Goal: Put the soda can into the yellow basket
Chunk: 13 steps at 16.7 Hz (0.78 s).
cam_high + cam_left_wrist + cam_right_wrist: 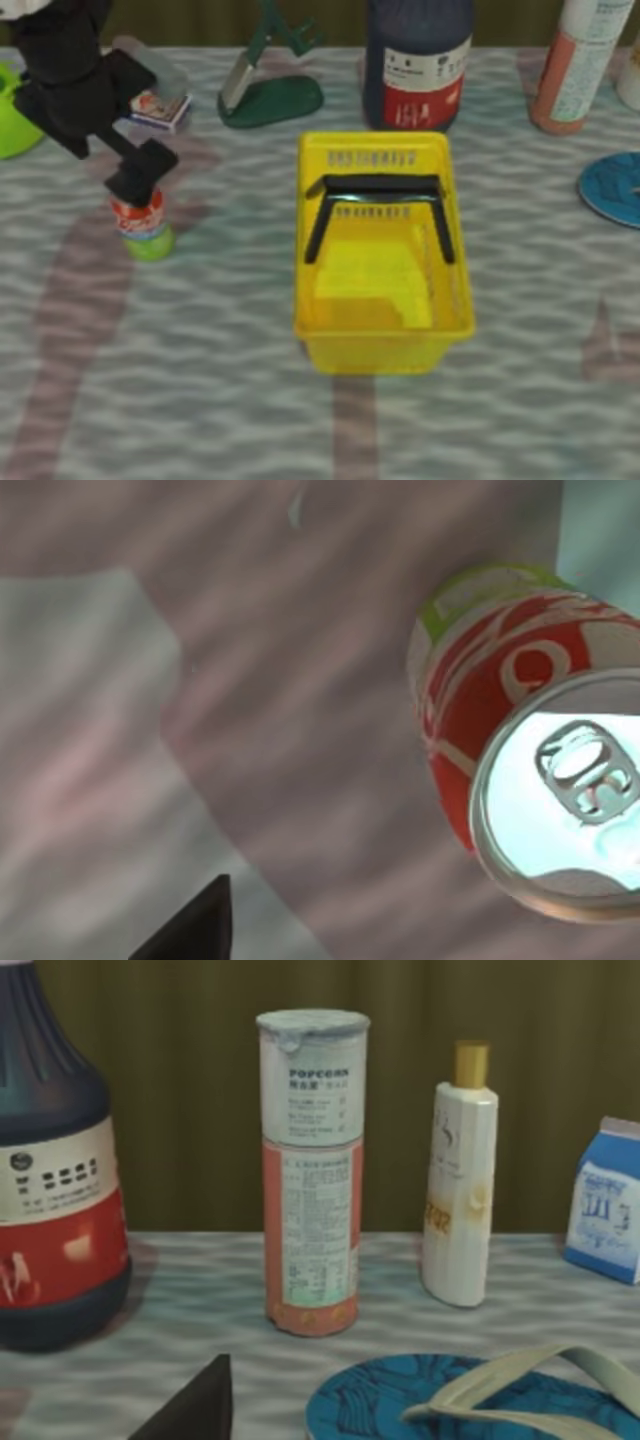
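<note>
Dark-blue bottle [418,62], popcorn cylinder [312,1172], white bottle [459,1180], blue carton [606,1200].

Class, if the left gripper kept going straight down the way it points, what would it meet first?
Most likely the soda can: the left gripper hangs directly over its silver top, though the remaining gap is hard to judge.

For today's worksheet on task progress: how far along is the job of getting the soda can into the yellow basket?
Done: nothing placed; the yellow basket holds no can. In hand: the left end effector sits directly above the soda can, which stands upright on the table at the left, not lifted. Left: grasping, carrying it right and dropping it in. The right arm is out of the top view.
</note>
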### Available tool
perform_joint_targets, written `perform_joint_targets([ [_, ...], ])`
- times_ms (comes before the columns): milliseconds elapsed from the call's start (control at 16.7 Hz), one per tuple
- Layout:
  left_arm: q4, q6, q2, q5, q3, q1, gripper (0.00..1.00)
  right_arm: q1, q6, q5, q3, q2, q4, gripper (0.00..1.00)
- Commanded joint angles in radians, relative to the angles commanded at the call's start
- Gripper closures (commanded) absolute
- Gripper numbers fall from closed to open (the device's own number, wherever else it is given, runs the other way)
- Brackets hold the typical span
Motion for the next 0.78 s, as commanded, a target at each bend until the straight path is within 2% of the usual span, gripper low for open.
perform_joint_targets([
  [180,-0.048,0.026,0.088,0.002,0.073,-0.010,0.00,0.000,0.000,0.000,0.000,0.000,0.000,0.00],
  [480,-0.051,0.028,0.094,0.002,0.077,-0.006,0.00,0.000,0.000,0.000,0.000,0.000,0.000,0.00],
  [780,0.048,0.030,0.117,0.002,0.002,-0.010,0.00,0.000,0.000,0.000,0.000,0.000,0.000,0.00],
])
